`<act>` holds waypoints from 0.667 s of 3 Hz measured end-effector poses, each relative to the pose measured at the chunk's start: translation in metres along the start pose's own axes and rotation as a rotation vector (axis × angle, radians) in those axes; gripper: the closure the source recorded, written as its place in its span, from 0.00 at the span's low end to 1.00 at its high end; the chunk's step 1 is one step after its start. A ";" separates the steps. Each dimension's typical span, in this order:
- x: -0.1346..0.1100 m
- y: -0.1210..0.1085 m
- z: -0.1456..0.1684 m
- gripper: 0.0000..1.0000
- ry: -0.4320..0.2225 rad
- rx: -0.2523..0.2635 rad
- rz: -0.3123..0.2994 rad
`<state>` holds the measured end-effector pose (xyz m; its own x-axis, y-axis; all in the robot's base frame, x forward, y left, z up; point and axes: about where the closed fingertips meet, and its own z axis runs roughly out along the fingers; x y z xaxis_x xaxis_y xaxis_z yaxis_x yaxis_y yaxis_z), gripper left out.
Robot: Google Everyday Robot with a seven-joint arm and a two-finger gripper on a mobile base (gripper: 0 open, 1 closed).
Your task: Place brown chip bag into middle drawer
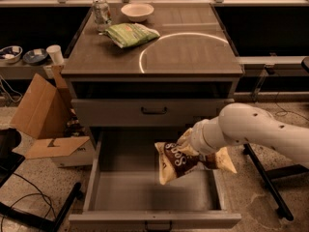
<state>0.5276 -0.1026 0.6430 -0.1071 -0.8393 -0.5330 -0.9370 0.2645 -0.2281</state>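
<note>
Placing step, bag not yet down: my hand (197,146), at the end of the white arm reaching in from the right, is clenched on the crinkly dark-brown chip bag (176,161); the bag hangs tilted over the right half of the open wide grey metal middle drawer (135,192), apparently clear of its floor; next, I judge, lower, then release.

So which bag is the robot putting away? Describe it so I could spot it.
Find the grey cabinet, then its pulled-out middle drawer. Above that drawer, the gripper holds the brown chip bag. It is dark brown with cream ends and white lettering, unlike the green chip bag on the cabinet top.
</note>
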 end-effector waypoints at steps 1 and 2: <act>0.006 0.002 0.021 1.00 0.034 -0.007 -0.020; 0.010 0.024 0.045 1.00 0.050 -0.047 -0.028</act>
<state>0.5191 -0.0831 0.5956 -0.0959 -0.8690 -0.4854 -0.9543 0.2190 -0.2035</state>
